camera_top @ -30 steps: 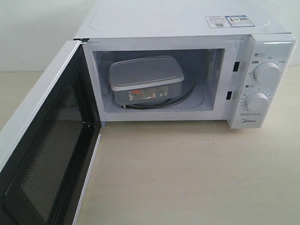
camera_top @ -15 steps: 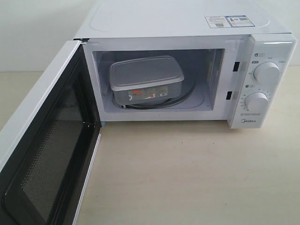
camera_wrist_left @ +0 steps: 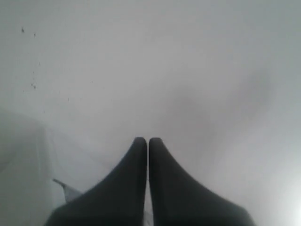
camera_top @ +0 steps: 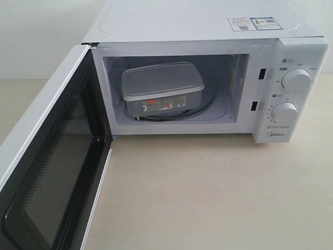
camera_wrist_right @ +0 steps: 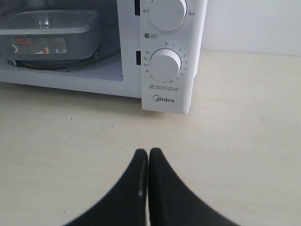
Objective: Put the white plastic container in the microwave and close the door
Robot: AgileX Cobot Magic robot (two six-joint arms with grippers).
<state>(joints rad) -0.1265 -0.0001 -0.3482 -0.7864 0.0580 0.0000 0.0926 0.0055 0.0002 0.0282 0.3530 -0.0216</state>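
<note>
Inside microwave (camera_top: 182,21), white plastic container (camera_top: 162,83) — door (camera_top: 52,151) open.

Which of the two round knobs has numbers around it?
The lower knob, just above the Midea name. The upper knob has only a few small labels.

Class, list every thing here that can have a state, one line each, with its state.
The microwave: open, loaded.
The door: swung wide open.
The white plastic container: lid on, sitting inside the microwave.
Left pincer: shut, empty.
Right pincer: shut, empty.
</note>
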